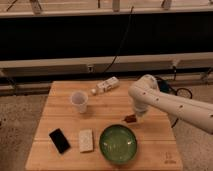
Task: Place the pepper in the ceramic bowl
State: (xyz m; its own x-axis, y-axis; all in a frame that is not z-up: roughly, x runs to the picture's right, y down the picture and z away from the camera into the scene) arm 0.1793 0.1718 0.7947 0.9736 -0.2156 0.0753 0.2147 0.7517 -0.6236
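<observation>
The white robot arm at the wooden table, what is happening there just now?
The single white arm reaches in from the right. Its gripper is low over the wooden table, with the small dark red-brown pepper at its tip. The pepper is just beyond the upper right rim of the wide glossy green ceramic bowl, not yet inside. A whitish cup, black phone and pale sponge sit apart on the left.

A wooden desk [57, 112] in a dim room with a dark back wall.
The desk is light brown wood and stands on a speckled grey floor [20, 115]. Behind it runs a pale ledge [50, 62], and above that is a wide dark band [60, 35]. A black cable [122, 40] hangs down across the dark part. The gripper [134, 118] hangs low over the right side of the desk.
</observation>
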